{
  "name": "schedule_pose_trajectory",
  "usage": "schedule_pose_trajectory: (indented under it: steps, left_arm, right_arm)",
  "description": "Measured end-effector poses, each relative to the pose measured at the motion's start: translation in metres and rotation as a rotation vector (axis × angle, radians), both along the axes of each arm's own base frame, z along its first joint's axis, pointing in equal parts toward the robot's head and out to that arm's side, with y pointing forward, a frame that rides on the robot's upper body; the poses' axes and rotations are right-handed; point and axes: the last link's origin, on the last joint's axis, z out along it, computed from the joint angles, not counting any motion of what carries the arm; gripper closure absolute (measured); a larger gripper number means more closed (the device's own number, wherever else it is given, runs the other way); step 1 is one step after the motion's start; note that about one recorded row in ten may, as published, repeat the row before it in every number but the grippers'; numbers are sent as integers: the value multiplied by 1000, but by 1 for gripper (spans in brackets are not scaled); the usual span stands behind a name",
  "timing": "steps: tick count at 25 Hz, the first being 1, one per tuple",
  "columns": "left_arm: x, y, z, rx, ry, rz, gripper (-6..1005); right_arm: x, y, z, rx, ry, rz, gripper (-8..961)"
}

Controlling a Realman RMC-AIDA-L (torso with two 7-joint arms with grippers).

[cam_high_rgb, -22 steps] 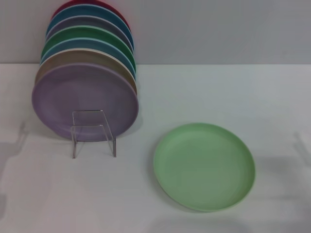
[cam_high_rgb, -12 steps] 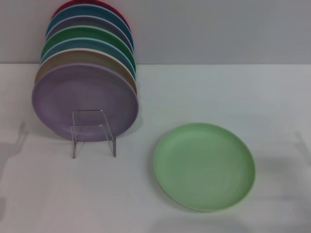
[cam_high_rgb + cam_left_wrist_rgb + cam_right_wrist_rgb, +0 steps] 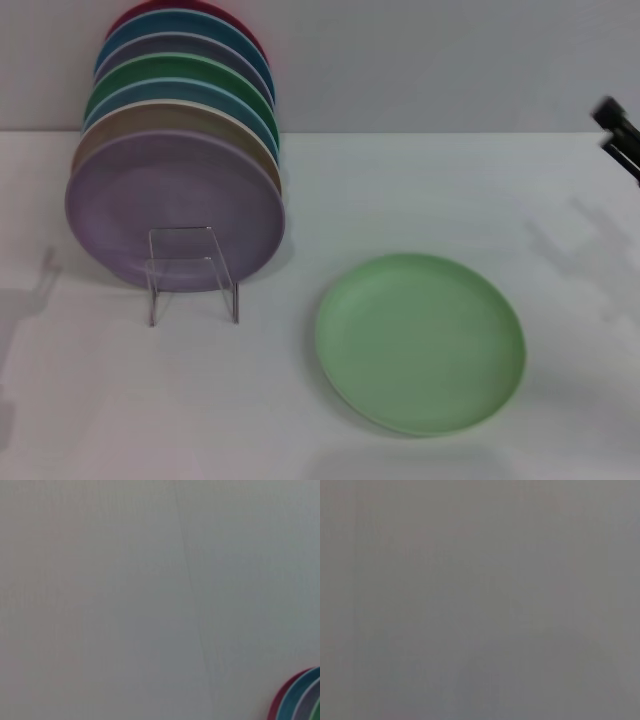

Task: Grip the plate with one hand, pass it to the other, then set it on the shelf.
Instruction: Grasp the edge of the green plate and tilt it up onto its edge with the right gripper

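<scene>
So this is right at the start, nothing has been grabbed yet. The plate [image 3: 420, 343] is lying flat on the white bench [image 3: 480, 190], on the right side and toward the near edge, well apart from everything else. The shelf [image 3: 192, 272], that little metal wire stand, sits over on the left with a whole row of plates leaning on edge behind it, a lavender plate [image 3: 175, 205] at the front, then tan, blue, darker green and so on back to a red one.

The right hand [image 3: 620, 135] is just poking in at the far right edge of the head view, up above the bench and well off from the plate. Only a sliver of black shows, so I can't tell if it's spread or pressed together. The left hand isn't visible anywhere; its wrist camera mostly shows blank wall, with the rims of the stacked plates [image 3: 300, 697] in one corner.

My read: we're in the reach-in step. Next up the right hand needs to come down to the plate's rim and get a finger under the lip, which looks fiddly with a shallow plate flat on the bench.

No brands, labels or writing anywhere that I can see.
</scene>
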Motion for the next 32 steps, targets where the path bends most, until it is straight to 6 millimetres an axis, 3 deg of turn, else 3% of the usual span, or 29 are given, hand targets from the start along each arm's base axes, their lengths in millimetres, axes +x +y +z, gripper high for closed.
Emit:
schedule_pose_trajectory:
  steps: [3,4,13,15,19,32]
  left_arm:
    - [0,1,1,3,-1,-1,178]
    - [1,1,1,3,0,-3,178]
    - [2,2,2,7,-3,-12,185]
    - [5,4,2,4,-3,-24,186]
    - [7,6,1,2,-4,-29,189]
    - [5,3,-1,-12,-5,-25,199]
  right_arm:
    - [-25,26,9,-126,-93,-65,135]
    - [-43,38,13,-229,-129,-124,135]
    - [-88,46,18,-566,-160,-444,134]
    - [-90,42,12,-700,-159,-571,134]
    - [-89,36,4,-783,-221,-634,134]
    - [-72,39,-19,-851,-361,-847,135]
